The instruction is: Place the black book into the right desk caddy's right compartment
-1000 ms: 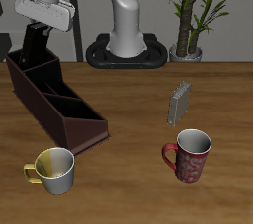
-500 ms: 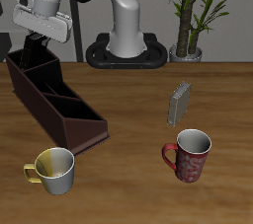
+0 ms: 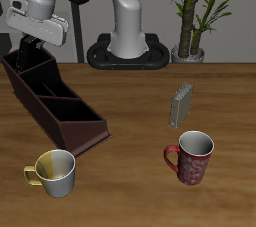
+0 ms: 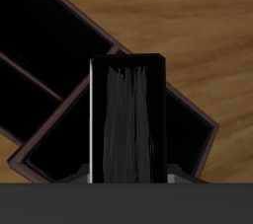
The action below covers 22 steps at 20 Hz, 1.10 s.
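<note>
One slim black rectangular hardcover book [image 4: 127,119] hangs upright in the robot's two-finger pincer [image 3: 29,43], which is closed on the book's upper end, directly above the tall-walled back end of the long dark maroon open-topped desk caddy [image 3: 60,111] on the wooden desk [image 3: 140,186]. In the exterior view the book's lower part appears to be level with or just inside the caddy's rim; how deep it reaches cannot be told. The wrist view looks straight down the book's face, with the large end section, the right compartment [image 4: 193,134], dark beneath it and a divider wall crossing close beside the book's lower edge.

Risk lies mainly in that narrow margin. If the book's lower edge sits over the divider or the outer wall and not over the open section, a descent would likely land it on the rim, tilting it in the grip or tipping it into the neighbouring narrow section. Releasing too high could let the thin cover topple and come to rest propped across a wall. A hard push downward on a snagged book might also shove the caddy along the desk.

Three other objects stand well apart from the action: a yellow-handled pale mug [image 3: 54,171] near the caddy's low end, a red patterned mug [image 3: 191,157] toward the front edge, and a grey ribbed book [image 3: 181,103] standing upright behind it.
</note>
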Tool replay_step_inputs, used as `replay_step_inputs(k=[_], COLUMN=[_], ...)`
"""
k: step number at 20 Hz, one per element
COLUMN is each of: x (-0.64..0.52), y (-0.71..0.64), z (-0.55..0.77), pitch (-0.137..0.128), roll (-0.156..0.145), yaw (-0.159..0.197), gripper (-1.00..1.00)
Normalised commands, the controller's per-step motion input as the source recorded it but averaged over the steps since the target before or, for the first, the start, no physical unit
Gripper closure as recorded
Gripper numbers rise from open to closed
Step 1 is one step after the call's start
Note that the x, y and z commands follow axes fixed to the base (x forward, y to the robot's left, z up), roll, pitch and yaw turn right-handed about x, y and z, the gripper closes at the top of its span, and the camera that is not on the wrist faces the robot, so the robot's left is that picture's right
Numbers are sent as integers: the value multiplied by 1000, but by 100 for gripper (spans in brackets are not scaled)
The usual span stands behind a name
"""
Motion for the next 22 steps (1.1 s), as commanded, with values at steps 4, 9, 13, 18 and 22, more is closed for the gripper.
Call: replay_step_inputs(k=[4, 9, 13, 18, 22], x=[-19, 23, -35, -9, -34], y=[-180, -81, 62, 42, -35], z=[-255, -62, 8, 77, 158], pitch=[50, 29, 26, 2, -17], roll=[-16, -6, -3, 15, -26], yaw=[-45, -3, 3, 1, 3], gripper=[100, 100, -100, -100, -100])
